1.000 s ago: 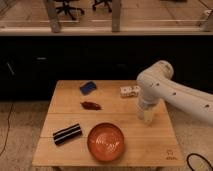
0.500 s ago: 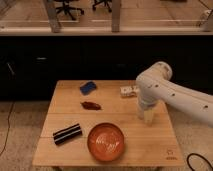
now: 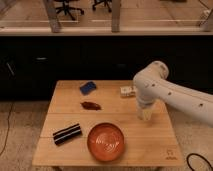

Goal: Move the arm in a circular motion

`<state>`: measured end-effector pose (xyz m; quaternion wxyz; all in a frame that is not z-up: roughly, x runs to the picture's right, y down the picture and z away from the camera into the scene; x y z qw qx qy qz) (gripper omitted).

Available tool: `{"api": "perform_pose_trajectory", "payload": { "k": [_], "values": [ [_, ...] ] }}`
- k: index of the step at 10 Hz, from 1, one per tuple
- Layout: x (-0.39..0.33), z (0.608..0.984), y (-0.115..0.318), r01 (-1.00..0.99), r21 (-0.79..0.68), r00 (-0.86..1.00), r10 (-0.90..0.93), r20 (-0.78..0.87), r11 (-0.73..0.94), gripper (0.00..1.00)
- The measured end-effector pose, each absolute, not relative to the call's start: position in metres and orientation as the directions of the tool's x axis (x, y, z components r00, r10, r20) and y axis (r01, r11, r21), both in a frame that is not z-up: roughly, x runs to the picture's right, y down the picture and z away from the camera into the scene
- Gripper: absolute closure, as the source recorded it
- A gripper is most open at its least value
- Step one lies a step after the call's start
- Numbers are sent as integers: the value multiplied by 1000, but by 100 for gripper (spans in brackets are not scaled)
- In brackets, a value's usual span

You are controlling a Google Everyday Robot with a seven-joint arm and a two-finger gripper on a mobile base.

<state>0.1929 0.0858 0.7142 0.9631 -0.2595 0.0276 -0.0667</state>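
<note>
Over the right half of the bench (image 3: pixel 65 107), the arm (image 3: pixel 170 95) enters from the right, bends at a rounded joint and points down. Its gripper (image 3: pixel 145 114) hangs low near a small white box (image 3: pixel 127 91); whether it is open or closed cannot be told. An orange bowl (image 3: pixel 106 142), black bar (image 3: pixel 67 134), brown item (image 3: pixel 91 105) and blue item (image 3: pixel 88 88) lie to the left.
</note>
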Motion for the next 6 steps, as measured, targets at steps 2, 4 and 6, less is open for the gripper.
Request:
{"api": "perform_pose_trajectory", "payload": {
  "k": [2,4,6],
  "values": [
    [195,719,81,111,-497,990,-140,-21,861,20],
    [190,723,79,121,-493,989,-146,-13,862,20],
    [193,724,79,117,-489,990,-143,-16,865,20]
  ]
}}
